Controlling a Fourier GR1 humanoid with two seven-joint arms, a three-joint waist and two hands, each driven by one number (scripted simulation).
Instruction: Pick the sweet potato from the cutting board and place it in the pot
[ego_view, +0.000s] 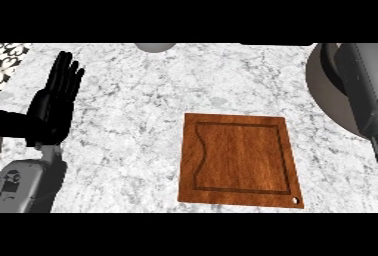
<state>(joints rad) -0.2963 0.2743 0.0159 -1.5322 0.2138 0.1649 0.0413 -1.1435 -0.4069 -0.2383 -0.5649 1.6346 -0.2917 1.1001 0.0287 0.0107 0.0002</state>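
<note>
The wooden cutting board (240, 160) lies on the marble counter right of centre, and its top is bare. No sweet potato shows anywhere in the head view. The grey pot (328, 95) is cut off by the right edge. A dark grey bar (362, 85) runs across the pot from top to bottom; I cannot tell whether it is a handle or part of an arm. My left hand (55, 100) rests open at the far left, fingers straight and pointing up. My right hand does not show.
A grey rounded object (155, 46) peeks in at the top edge. A black-and-white patterned surface (11, 55) fills the top left corner. Marble counter (133, 130) stretches between my left hand and the board.
</note>
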